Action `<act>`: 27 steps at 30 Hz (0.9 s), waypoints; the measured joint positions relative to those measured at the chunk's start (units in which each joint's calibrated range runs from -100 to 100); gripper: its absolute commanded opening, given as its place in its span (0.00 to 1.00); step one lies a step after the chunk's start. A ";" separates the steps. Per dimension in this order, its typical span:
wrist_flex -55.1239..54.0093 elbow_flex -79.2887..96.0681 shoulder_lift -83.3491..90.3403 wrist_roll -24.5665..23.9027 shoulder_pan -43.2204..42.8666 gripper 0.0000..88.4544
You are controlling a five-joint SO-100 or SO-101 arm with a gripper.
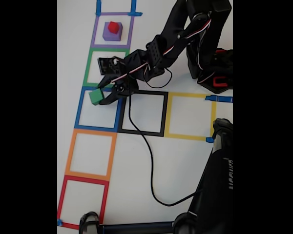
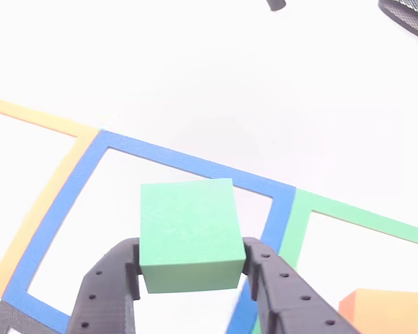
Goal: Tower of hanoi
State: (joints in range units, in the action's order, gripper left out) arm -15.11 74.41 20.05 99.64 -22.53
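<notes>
White table [image 1: 185, 161] under us; our gripper [image 1: 103, 93] squeezes the green cube [image 1: 95, 96] over the blue tape square [image 1: 78, 114].

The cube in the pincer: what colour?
Green cube, clearest in the other view, clamped by the pincer.

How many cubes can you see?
4: red cube atop purple cube, green cube in the gripper, orange cube at the other view's lower right.
</notes>
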 measured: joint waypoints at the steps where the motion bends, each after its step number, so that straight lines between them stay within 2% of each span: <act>1: 4.03 0.00 3.38 0.00 0.94 0.05; 8: 35.31 -2.39 26.85 0.36 7.84 0.05; 16: 71.83 -27.00 35.96 0.36 12.64 0.05; 22: 89.40 -47.37 36.47 0.36 15.92 0.04; 27: 95.28 -52.41 39.00 0.36 22.24 0.04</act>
State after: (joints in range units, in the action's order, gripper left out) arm 80.17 22.00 59.05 100.00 -0.29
